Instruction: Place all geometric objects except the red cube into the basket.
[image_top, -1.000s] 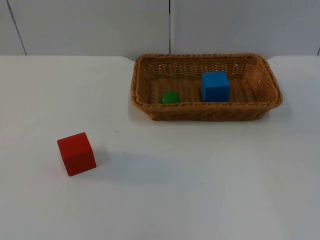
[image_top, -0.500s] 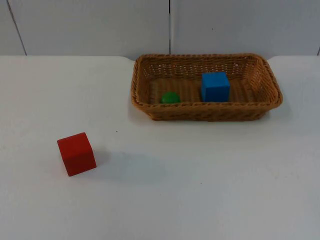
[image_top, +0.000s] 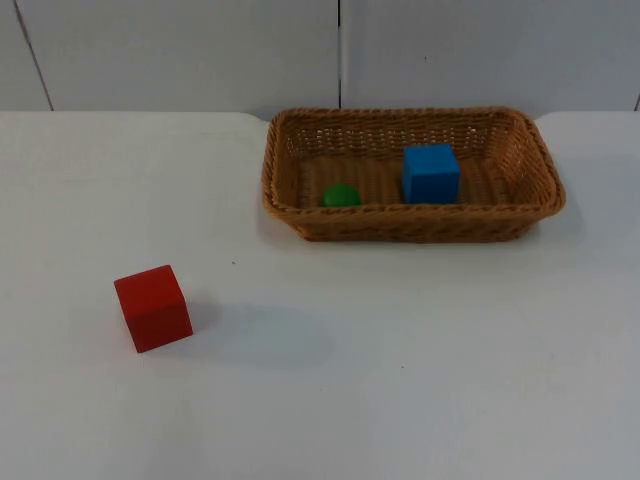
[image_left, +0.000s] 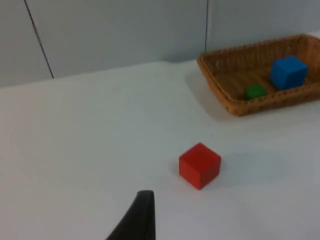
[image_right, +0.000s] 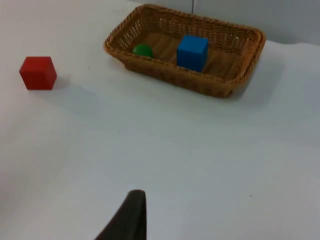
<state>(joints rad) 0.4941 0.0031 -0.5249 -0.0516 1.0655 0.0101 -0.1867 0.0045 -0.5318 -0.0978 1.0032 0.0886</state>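
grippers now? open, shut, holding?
Left gripper: cannot be told, above the table, holding nothing visible.
Right gripper: cannot be told, same.

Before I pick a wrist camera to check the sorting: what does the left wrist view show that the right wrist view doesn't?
Left wrist view: the left hand over the white table, short of the red cube, and a long stretch of grey partition wall.
Right wrist view: the right hand over bare table, and the wicker basket's whole rim.
Shared: the red cube on the table outside the basket, with the blue cube and green rounded piece inside it. Both arms wait.
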